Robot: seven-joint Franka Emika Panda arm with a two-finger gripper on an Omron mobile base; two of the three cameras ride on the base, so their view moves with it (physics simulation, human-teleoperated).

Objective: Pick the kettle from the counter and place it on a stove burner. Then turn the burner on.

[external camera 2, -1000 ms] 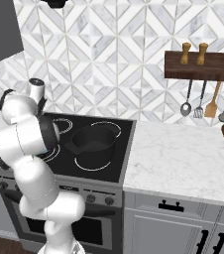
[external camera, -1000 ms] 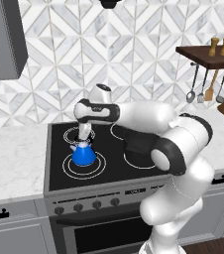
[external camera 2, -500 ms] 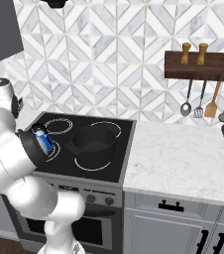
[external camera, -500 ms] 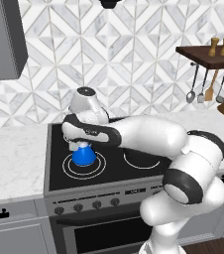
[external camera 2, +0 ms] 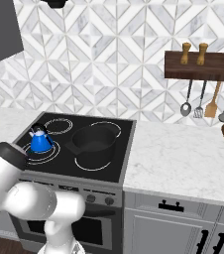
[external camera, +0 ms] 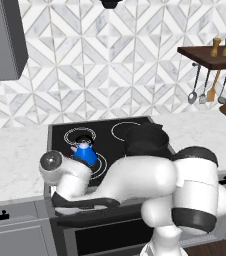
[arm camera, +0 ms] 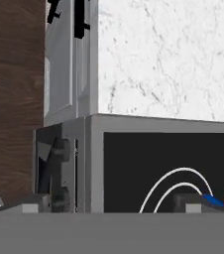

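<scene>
Stage: kettle [external camera 2: 40, 140] is sitting on the stove burner [external camera 2: 48, 153] at the front-left corner of the stove [external camera 2: 109, 171], free of the arm | Claw: cannot tell whether it is released or clenched | Done: placement looks complete | Left: turning the burner on; arm is reaching low by the front knobs [arm camera: 59, 150].
</scene>
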